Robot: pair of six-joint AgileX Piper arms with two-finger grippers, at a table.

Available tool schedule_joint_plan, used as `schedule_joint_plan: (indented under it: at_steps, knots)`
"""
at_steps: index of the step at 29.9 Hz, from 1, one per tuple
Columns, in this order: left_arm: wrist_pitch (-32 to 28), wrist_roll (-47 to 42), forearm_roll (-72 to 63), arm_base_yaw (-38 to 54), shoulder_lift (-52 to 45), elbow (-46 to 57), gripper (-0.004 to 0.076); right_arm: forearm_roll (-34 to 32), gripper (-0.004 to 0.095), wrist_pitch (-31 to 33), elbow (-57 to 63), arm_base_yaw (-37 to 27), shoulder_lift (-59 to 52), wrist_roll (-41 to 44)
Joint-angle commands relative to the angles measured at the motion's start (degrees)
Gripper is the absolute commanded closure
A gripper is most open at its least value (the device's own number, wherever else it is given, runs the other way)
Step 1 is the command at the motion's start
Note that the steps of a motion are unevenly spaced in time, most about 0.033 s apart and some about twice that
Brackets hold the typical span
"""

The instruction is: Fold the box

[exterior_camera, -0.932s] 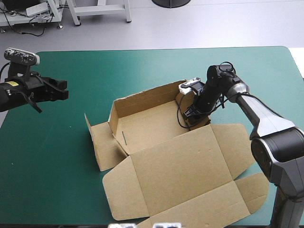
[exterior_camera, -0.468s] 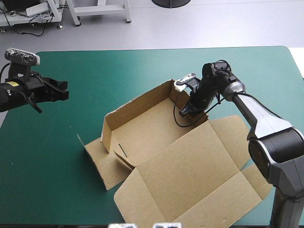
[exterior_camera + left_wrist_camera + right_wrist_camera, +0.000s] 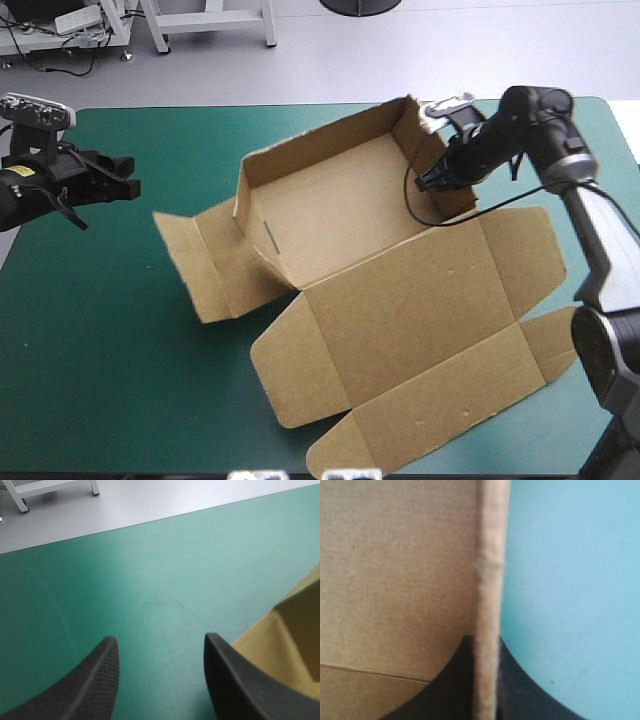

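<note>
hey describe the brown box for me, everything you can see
The box is brown board, part folded: an open tray with far and side walls raised, its lid and flaps hanging open over the teal-green cover. The right gripper is shut on the tray's right wall; the left gripper is clear of it.

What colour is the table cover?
It is a teal-green table cover, clearest in the high view.

No legible text or labels

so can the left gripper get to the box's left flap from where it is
Probably yes: the left gripper is open, and only bare teal-green cover lies between it and the left flap of the box.
</note>
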Motion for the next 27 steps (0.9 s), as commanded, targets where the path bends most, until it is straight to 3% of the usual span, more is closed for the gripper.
schedule_joint_plan:
  at_steps: [1, 5, 11, 17, 27]
  knots:
    - [-6.6, -3.5, 1.6, 0.1, -1.3, -1.5, 0.0353, 5.6, 0.0932, 1.2, -2.3, -5.1, -8.5, -1.3]
    - [-7.7, -7.5, 7.7, 0.1, -1.3, -1.5, 0.0353, 10.6, 0.0932, 1.2, -2.3, -10.6, -13.8, -2.7]
    - [-7.6, -10.0, 9.9, 0.1, -1.3, -1.5, 0.0353, 10.7, 0.0933, 1.2, -2.3, -12.4, -20.3, -2.9]
    - [-1.6, -10.0, 8.0, 0.1, -1.3, -1.3, 0.0353, 10.8, 0.0933, 1.2, -2.3, -12.4, -26.1, -3.3]
    - [5.8, 0.2, -10.1, 0.1, -1.3, -0.9, 0.0353, 10.9, 0.0933, 1.2, -2.3, -12.3, -30.4, -4.2]
